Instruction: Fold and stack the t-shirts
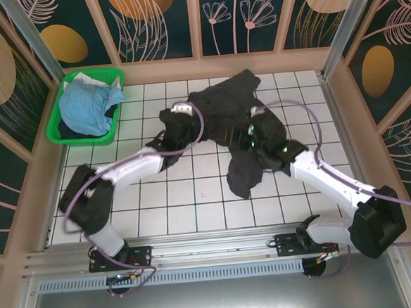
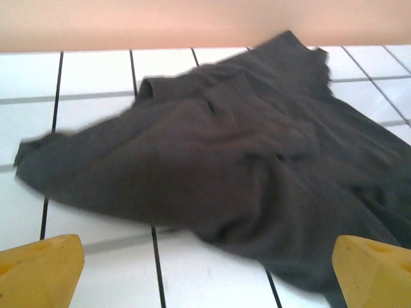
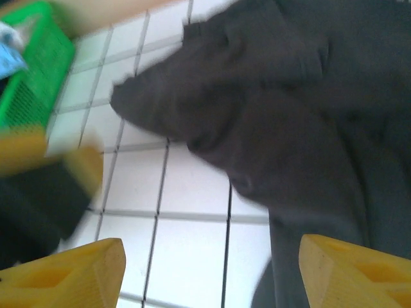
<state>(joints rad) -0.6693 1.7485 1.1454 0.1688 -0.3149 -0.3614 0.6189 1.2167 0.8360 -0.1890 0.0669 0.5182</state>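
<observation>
Presently held, four entries.

1. Dark charcoal t-shirt point(image 1: 219, 102). It lay crumpled and unfolded on the white tiled table point(image 1: 195, 204), at the upper centre of the top view, with one length of cloth trailing down toward the middle of the frame. Both arms' wrists overlapped it there, one at its left edge and one on its right half. In the left wrist view it covered the centre and right of the frame. One corner reached toward the left edge and another toward the peach back wall point(image 2: 128, 22) at the top.

2. Light blue t-shirt point(image 1: 86, 106). It sat bundled in the green basket point(image 1: 57, 132), at the upper left of the top view, well apart from the dark charcoal t-shirt.

3. Left gripper point(image 2: 209, 269). Its yellow fingers point(image 2: 42, 263) stood in the two lower corners of the left wrist view, spread wide with nothing pinched. The near edge of the dark cloth lay just beyond them. Whether either finger touched the cloth could not be told.

4. Right gripper point(image 3: 212, 269). Its yellow fingers point(image 3: 70, 269) were likewise spread across the bottom of the right wrist view and gripped nothing. The dark charcoal t-shirt covered the upper and right parts of that frame, with cloth close beside the finger at lower right. The green basket showed blurred in the upper left corner. A blurred black-and-yellow shape at the left edge could not be identified.
</observation>
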